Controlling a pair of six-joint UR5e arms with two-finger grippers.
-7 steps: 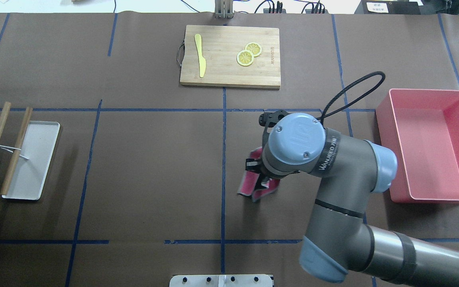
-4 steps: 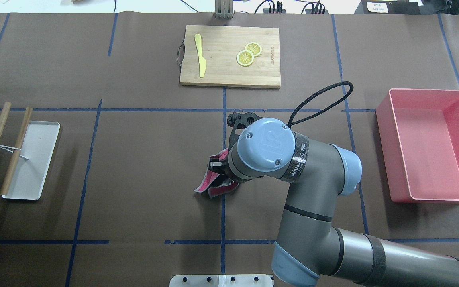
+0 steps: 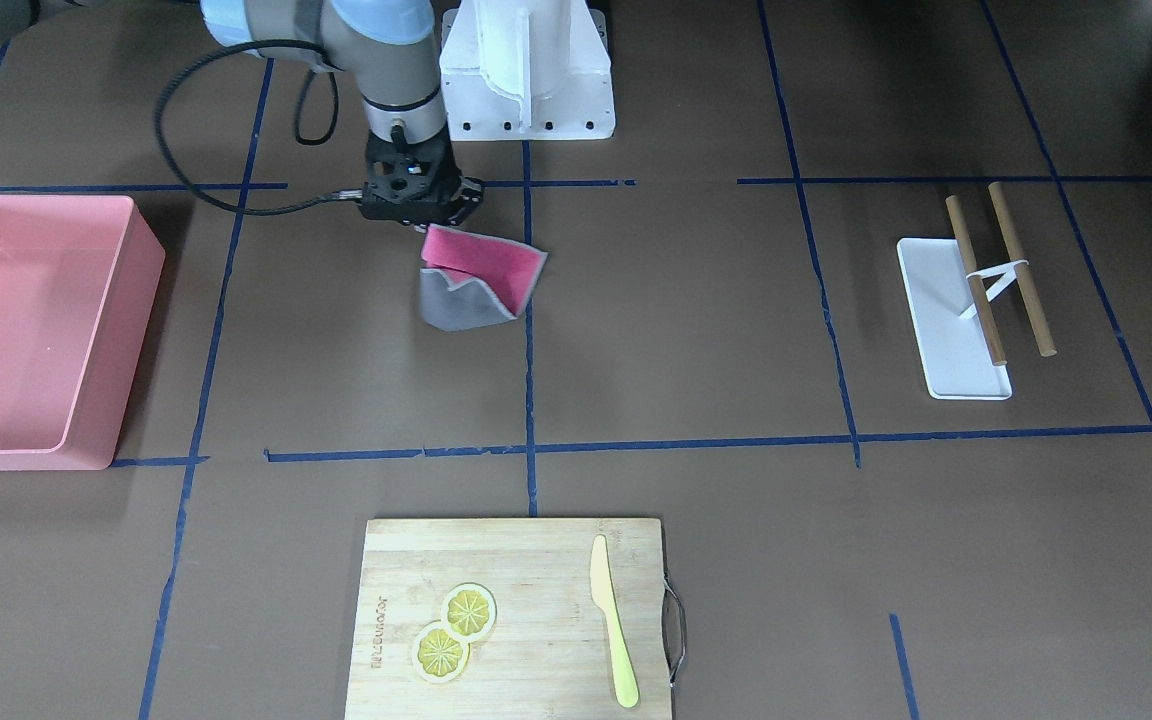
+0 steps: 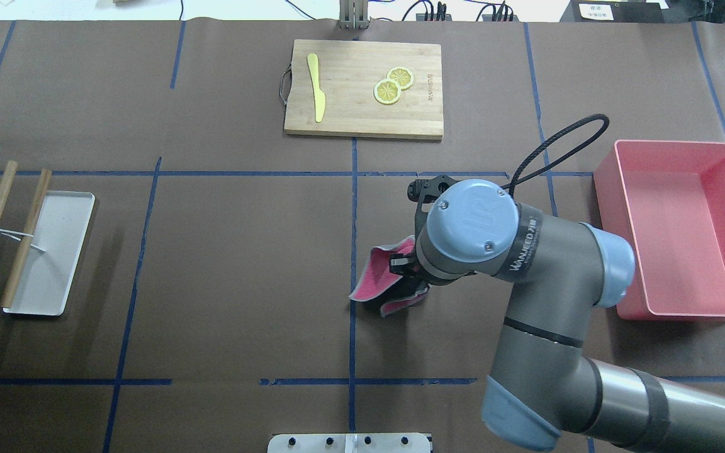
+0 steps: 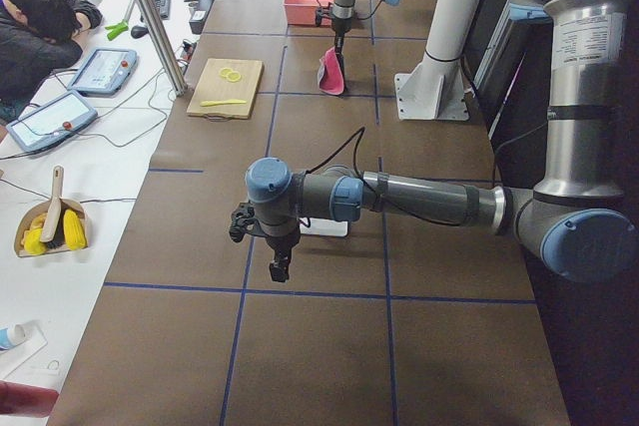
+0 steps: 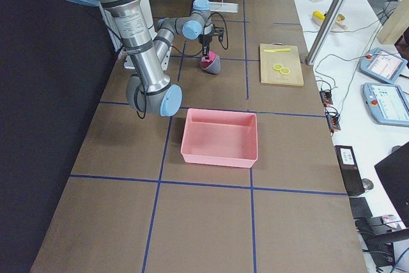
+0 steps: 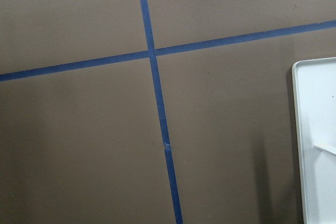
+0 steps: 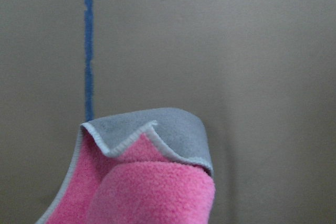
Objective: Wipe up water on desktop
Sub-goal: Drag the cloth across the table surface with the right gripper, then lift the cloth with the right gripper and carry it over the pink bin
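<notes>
Since a moment ago the right arm has swung back toward the robot's right, carrying the cloth from across the middle tape line to just beside it. Its right claw (image 3: 424, 225) is clamped on the top edge of the pink-and-grey cloth (image 3: 476, 280). The cloth hangs crumpled beneath it, its lower folds seemingly resting on the brown desk (image 4: 243, 264) and one corner reaching the blue tape line (image 4: 352, 207). To the claw's right, apart from it, sits a pink bin (image 4: 606, 207). Beyond the claw, away from the robot, lies a cutting board (image 4: 350, 116) with two lemon slices (image 4: 387, 92) and a yellow knife (image 4: 317, 88). Well off to its left is a white tray (image 4: 54, 264) with two wooden sticks (image 4: 26, 239) across its edge. The left claw (image 5: 279, 268) hangs over the desk near that tray; I cannot tell how far apart its fingers are.
</notes>
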